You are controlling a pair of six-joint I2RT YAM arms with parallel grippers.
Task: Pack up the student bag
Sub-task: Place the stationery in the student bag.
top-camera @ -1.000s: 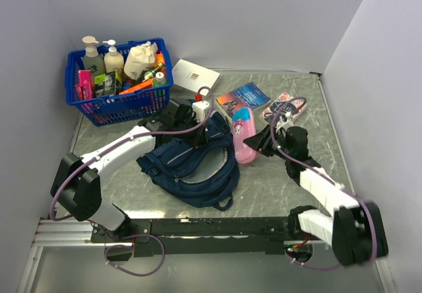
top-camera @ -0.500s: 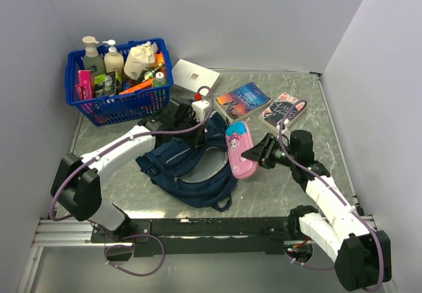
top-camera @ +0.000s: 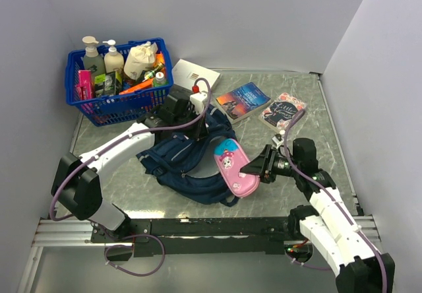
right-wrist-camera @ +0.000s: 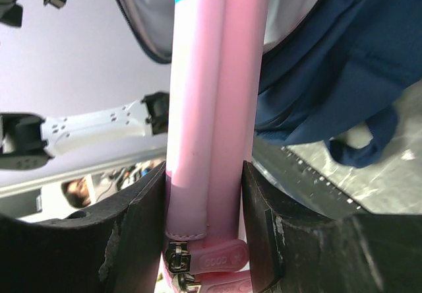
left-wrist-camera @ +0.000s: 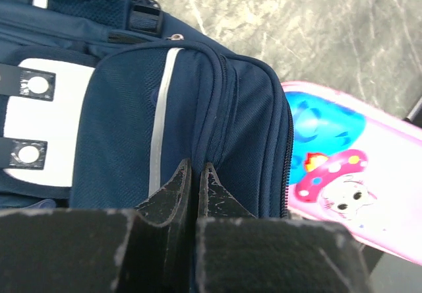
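The navy student bag (top-camera: 188,164) lies in the middle of the table, white patch and grey stripe showing in the left wrist view (left-wrist-camera: 125,128). My left gripper (top-camera: 191,118) is shut on a fold of the bag's top edge (left-wrist-camera: 195,169) and holds it up. My right gripper (top-camera: 260,167) is shut on a pink pencil case (top-camera: 234,167) with a cartoon print and holds it tilted above the bag's right side. The case stands between the right fingers (right-wrist-camera: 204,141), its zip pulls near the palm. It also shows at the right of the left wrist view (left-wrist-camera: 349,194).
A blue plastic basket (top-camera: 119,101) full of bottles and packets stands at the back left. A white box (top-camera: 194,75) lies beside it. Two books (top-camera: 244,100) (top-camera: 283,111) lie at the back right. Walls close in on three sides.
My right gripper has carried the pink pencil case left and towards the near edge, to over the bag's right side. My left gripper has lifted the bag's top a little.
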